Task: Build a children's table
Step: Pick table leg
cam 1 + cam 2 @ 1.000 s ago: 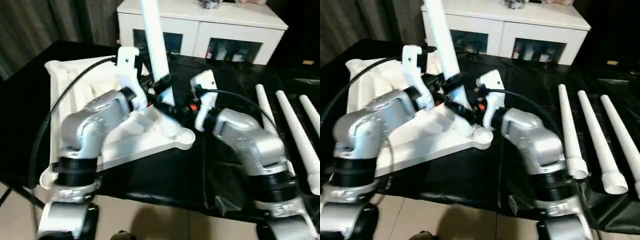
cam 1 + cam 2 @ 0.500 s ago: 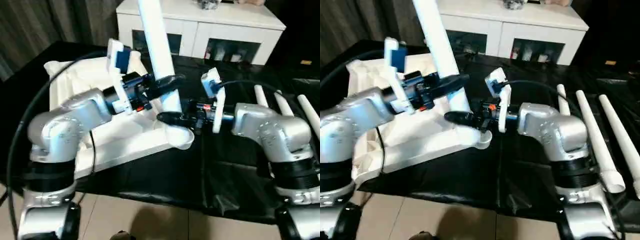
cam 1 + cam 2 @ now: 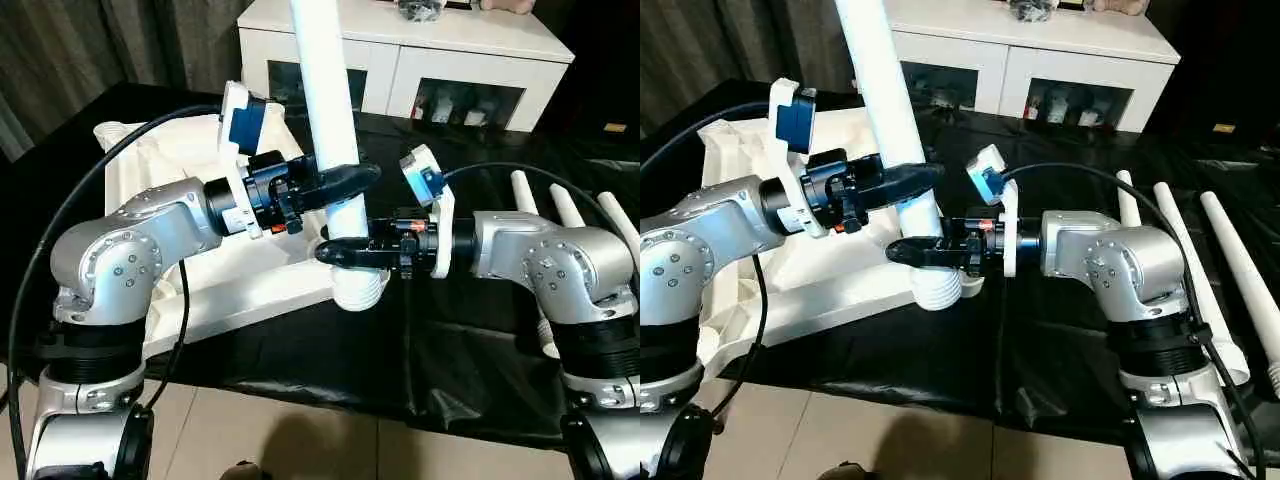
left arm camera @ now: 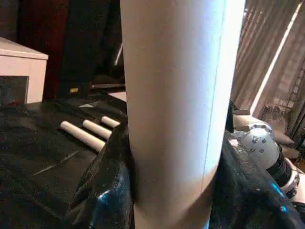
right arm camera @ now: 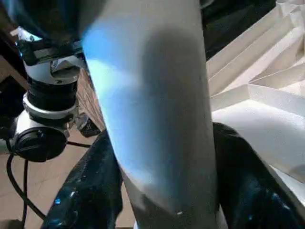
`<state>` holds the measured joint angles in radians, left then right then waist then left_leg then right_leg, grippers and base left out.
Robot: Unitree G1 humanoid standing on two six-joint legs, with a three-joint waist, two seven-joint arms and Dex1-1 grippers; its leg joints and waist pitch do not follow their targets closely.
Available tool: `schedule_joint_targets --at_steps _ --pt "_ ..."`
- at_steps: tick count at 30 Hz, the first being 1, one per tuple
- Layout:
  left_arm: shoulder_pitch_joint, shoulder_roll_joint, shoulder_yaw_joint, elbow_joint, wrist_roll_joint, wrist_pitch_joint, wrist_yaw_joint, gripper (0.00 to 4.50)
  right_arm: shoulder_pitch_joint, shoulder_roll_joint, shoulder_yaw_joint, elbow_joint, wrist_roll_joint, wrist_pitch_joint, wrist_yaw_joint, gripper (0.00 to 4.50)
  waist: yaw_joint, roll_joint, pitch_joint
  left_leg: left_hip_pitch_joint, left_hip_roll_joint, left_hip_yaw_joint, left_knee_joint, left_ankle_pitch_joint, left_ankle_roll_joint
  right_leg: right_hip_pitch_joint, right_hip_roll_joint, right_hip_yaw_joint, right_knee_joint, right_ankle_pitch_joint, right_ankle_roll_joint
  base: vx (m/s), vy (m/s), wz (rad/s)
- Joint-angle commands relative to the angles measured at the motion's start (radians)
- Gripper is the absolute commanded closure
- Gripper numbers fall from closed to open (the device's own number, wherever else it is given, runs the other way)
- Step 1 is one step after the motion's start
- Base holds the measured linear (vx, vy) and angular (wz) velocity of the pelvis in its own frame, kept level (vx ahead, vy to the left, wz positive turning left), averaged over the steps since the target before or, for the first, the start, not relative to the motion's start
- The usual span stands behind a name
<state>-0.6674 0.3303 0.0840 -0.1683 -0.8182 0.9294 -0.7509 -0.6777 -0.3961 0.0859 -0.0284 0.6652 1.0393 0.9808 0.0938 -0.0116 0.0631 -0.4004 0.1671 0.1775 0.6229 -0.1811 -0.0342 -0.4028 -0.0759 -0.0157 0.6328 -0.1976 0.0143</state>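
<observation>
Both the left gripper (image 3: pixel 345 182) and right gripper (image 3: pixel 345 252) are clenched on the upright leg (image 3: pixel 330 110) mid-frame, its ribbed end hanging just off the tabletop's (image 3: pixel 170 160) corner socket.

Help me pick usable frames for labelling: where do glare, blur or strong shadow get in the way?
Left eye view: sharp, evenly lit, with sheen on the black table cover. Left wrist view: the leg is soft and close, brightest along one side, and bright streaks in the background. Right wrist view: the leg shows a blue-white glare patch beside a broad shadow, and the fingers are blurred.
</observation>
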Motion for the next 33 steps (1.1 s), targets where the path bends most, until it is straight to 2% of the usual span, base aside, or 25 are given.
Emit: schedule_joint_targets --at_steps 1,6,9,10,14,15,17,18,19,20,28,29,33 --pt "-0.017 -0.003 -0.021 -0.011 -0.031 0.007 -0.033 2.62 -0.001 -0.008 -0.015 0.005 -0.011 -0.006 -0.026 2.26 0.003 -0.003 -0.079 0.032 0.043 -0.011 -0.075 -0.088 -0.034 0.046 -0.051 0.024 -0.052 -0.02 -0.234 0.0 0.0 0.0" --pt "-0.013 -0.004 -0.025 0.001 -0.004 -0.021 -0.027 2.62 -0.001 0.008 -0.017 0.014 -0.033 -0.048 -0.066 2.39 0.002 -0.002 -0.08 0.032 0.043 -0.011 -0.075 -0.09 -0.039 0.046 -0.051 0.024 -0.052 -0.015 -0.234 0.0 0.0 0.0" --pt "-0.005 -0.033 -0.023 0.014 0.058 -0.081 0.042 2.62 0.007 0.041 -0.013 -0.003 -0.078 -0.092 -0.136 2.41 0.001 0.0 -0.08 0.031 0.043 -0.012 -0.075 -0.084 -0.038 0.045 -0.051 0.024 -0.052 -0.003 -0.233 0.0 0.0 0.0" --pt "-0.007 -0.046 -0.019 0.021 0.076 -0.095 0.075 2.06 0.008 0.05 -0.011 -0.006 -0.092 -0.104 -0.157 2.43 0.0 -0.001 -0.08 0.031 0.046 -0.011 -0.075 -0.085 -0.043 0.045 -0.052 0.025 -0.053 0.003 -0.234 0.0 0.0 0.0" --pt "-0.024 -0.08 0.0 0.055 0.104 -0.109 0.158 1.81 0.006 0.078 -0.013 0.001 -0.124 -0.128 -0.218 2.51 0.0 -0.001 -0.082 0.033 0.044 -0.013 -0.077 -0.099 -0.05 0.046 -0.051 0.024 -0.055 -0.019 -0.221 0.0 0.0 0.0" --pt "-0.023 -0.087 -0.013 0.047 0.121 -0.114 0.179 1.56 0.008 0.094 -0.011 0.004 -0.142 -0.145 -0.248 2.53 0.002 0.0 -0.082 0.033 0.044 -0.014 -0.077 -0.101 -0.052 0.047 -0.052 0.024 -0.054 -0.021 -0.22 0.0 0.0 0.0" --pt "-0.022 -0.094 -0.056 0.032 0.182 -0.129 0.234 1.46 0.011 0.119 -0.009 0.009 -0.163 -0.166 -0.291 2.56 -0.002 0.0 -0.081 0.031 0.045 -0.015 -0.079 -0.108 -0.057 0.045 -0.051 0.024 -0.056 -0.028 -0.203 0.0 0.0 0.0" --pt "-0.022 -0.094 -0.056 0.032 0.182 -0.129 0.234 1.41 0.011 0.119 -0.009 0.009 -0.163 -0.166 -0.291 2.56 -0.002 -0.001 -0.081 0.031 0.044 -0.015 -0.079 -0.11 -0.058 0.046 -0.052 0.024 -0.056 -0.032 -0.202 0.0 0.0 0.0" --pt "-0.025 -0.1 -0.113 0.037 0.282 -0.157 0.31 1.28 0.011 0.14 -0.009 0.017 -0.17 -0.176 -0.321 2.57 -0.001 0.001 -0.081 0.032 0.044 -0.015 -0.078 -0.109 -0.06 0.046 -0.051 0.024 -0.056 -0.031 -0.201 0.0 0.0 0.0" --pt "-0.025 -0.1 -0.113 0.037 0.282 -0.157 0.31 1.03 0.011 0.14 -0.009 0.017 -0.17 -0.176 -0.321 2.59 -0.002 0.001 -0.08 0.032 0.047 -0.016 -0.079 -0.109 -0.059 0.044 -0.05 0.025 -0.057 -0.029 -0.19 0.0 0.0 0.0" --pt "-0.028 -0.17 -0.098 0.067 0.352 -0.157 0.475 0.99 0.007 0.19 -0.014 0.036 -0.211 -0.21 -0.405 2.6 -0.003 0.0 -0.081 0.03 0.044 -0.016 -0.077 -0.107 -0.057 0.046 -0.049 0.024 -0.057 -0.013 -0.198 0.0 0.0 0.0" --pt "-0.028 -0.17 -0.098 0.067 0.352 -0.157 0.475 1.28 0.007 0.19 -0.014 0.036 -0.211 -0.21 -0.405 2.6 -0.004 -0.001 -0.081 0.029 0.043 -0.016 -0.077 -0.107 -0.057 0.047 -0.049 0.024 -0.058 -0.014 -0.196 0.0 0.0 0.0" --pt "-0.035 -0.181 -0.082 0.072 0.355 -0.165 0.494 1.49 0.009 0.196 -0.005 0.035 -0.218 -0.215 -0.412 2.61 -0.003 -0.001 -0.081 0.029 0.043 -0.016 -0.077 -0.114 -0.056 0.046 -0.049 0.024 -0.058 -0.023 -0.196 0.0 0.0 0.0"
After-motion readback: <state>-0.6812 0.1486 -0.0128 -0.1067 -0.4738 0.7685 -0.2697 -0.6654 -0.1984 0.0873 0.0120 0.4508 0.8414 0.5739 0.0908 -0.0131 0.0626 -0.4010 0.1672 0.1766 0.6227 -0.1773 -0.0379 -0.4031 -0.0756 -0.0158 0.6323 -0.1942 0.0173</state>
